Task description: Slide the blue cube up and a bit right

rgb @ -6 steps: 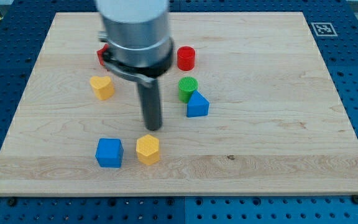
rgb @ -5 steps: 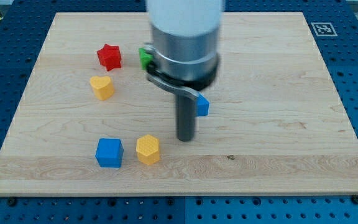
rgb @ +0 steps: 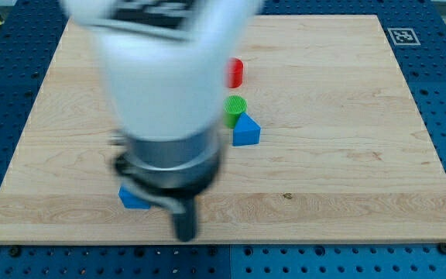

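You had the blue cube [rgb: 132,200] near the board's [rgb: 347,163] bottom edge, mostly hidden behind the arm. My tip [rgb: 185,235] sat just right of it and lower. There are no jaws; it is a bare rod.

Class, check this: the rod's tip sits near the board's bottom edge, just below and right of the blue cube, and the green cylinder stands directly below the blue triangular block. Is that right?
One detail is wrong. In the camera view the green cylinder stands directly above the blue triangular block, toward the view's top, not below it. The rest holds: my tip sits near the bottom edge of the board, just below and right of the blue cube, which the arm mostly hides.
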Controlling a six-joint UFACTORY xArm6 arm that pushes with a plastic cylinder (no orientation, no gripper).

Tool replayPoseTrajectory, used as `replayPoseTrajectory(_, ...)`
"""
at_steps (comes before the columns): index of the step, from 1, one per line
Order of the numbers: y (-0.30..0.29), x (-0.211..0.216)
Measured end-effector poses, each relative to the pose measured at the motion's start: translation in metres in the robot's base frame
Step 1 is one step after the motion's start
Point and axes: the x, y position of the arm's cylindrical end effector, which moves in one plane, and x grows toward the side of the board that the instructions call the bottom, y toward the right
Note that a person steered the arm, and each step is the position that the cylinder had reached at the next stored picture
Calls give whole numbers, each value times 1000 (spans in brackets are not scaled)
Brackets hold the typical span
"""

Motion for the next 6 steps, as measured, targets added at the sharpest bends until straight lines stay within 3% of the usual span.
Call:
replayPoseTrajectory(2,-58,-8)
replayPoseTrajectory(5,-55,-61)
replayPoseTrajectory(6,-36,-42)
